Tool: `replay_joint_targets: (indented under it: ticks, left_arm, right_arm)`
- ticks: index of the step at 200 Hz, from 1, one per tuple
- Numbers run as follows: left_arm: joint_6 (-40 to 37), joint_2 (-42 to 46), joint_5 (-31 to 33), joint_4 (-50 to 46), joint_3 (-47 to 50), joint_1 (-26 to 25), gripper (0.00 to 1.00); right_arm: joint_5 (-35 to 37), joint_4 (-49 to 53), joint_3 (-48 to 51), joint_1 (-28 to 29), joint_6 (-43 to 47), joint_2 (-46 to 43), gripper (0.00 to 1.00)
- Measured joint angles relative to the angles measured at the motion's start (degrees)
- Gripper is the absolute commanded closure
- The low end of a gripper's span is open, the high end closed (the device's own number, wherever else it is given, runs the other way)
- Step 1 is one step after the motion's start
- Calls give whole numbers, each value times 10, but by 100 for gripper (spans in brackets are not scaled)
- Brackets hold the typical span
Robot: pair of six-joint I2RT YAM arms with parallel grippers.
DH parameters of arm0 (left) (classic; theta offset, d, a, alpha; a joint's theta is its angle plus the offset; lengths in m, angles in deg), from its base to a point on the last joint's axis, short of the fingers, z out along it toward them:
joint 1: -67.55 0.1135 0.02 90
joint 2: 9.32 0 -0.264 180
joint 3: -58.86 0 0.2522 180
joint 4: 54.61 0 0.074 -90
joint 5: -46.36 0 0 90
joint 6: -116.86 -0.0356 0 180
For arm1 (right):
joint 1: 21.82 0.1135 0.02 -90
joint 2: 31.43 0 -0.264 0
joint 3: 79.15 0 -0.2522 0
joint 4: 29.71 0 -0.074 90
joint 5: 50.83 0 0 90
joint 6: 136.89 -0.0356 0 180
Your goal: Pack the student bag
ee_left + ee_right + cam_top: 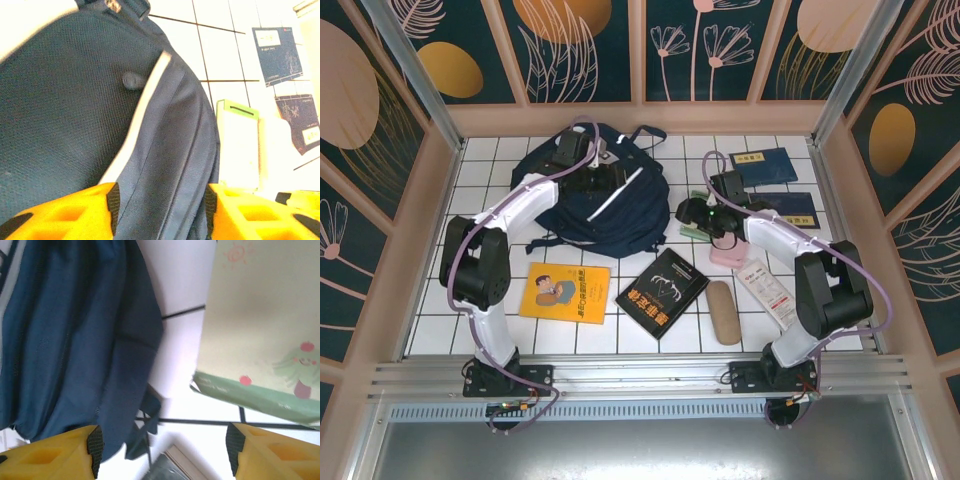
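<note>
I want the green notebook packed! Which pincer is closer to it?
Right. The right pincer hovers just beside the green notebook; the left pincer is over the student bag.

One student bag; two navy booklets; yellow book, black book, tan case: one each.

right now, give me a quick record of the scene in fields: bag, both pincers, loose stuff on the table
student bag: navy with a white stripe, lying at the far middle of the table
left pincer: open, over the bag's fabric
right pincer: open, nothing between its fingers, over tile between the bag and a green-edged notebook
near side: yellow book, black book, tan case
far right: two blue booklets
</note>
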Motion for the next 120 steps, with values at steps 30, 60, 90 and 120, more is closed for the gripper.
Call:
replay_joint_targets:
  ticks: [30,60,90,120]
  left_arm:
    - [13,90,11,12,83,0,39]
    - [39,255,10,33,216,-28,40]
    - [75,342,-17,78,356,-142,39]
    - [123,374,-44,82,485,-216,36]
  right_arm:
    - [26,36,14,26,33,-2,27]
    - [37,56,43,52,46,-18,26]
    - [54,73,50,53,52,-19,24]
    - [59,73,50,53,60,0,22]
